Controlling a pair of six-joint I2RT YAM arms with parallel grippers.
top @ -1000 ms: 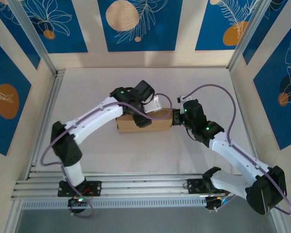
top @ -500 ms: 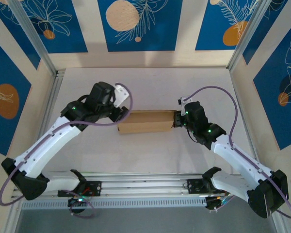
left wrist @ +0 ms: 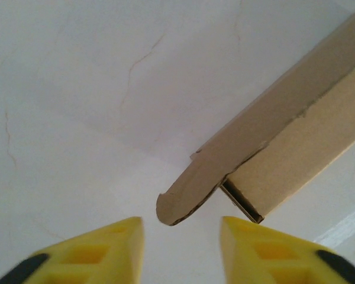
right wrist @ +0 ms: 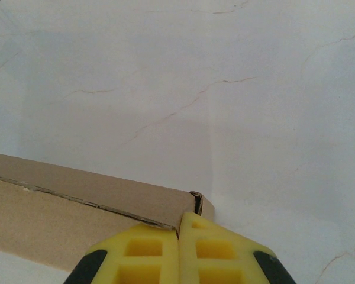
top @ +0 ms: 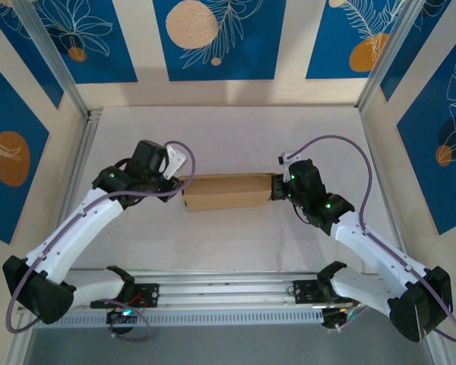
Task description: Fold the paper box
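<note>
The paper box (top: 224, 191) is an open, shallow brown cardboard box lying flat mid-table, long side left to right. My left gripper (top: 178, 177) is just off its left end, open. In the left wrist view the yellow fingertips (left wrist: 115, 245) stand apart and a rounded tab (left wrist: 186, 198) of the box (left wrist: 302, 127) sticks out ahead of the gap, untouched. My right gripper (top: 276, 188) is at the box's right end. In the right wrist view its fingertips (right wrist: 148, 245) are closed together, and the gripper (right wrist: 179, 228) presses against the far right corner of the box (right wrist: 59, 207).
The white tabletop (top: 228, 133) has free room behind and in front of the box. Patterned blue and wood walls (top: 213, 38) enclose the back and sides. An aluminium rail (top: 213, 293) runs along the near edge by the arm bases.
The left arm has pulled back from over the box and swung left; its gripper now sits at the box's left end. The right gripper and box have barely moved.
</note>
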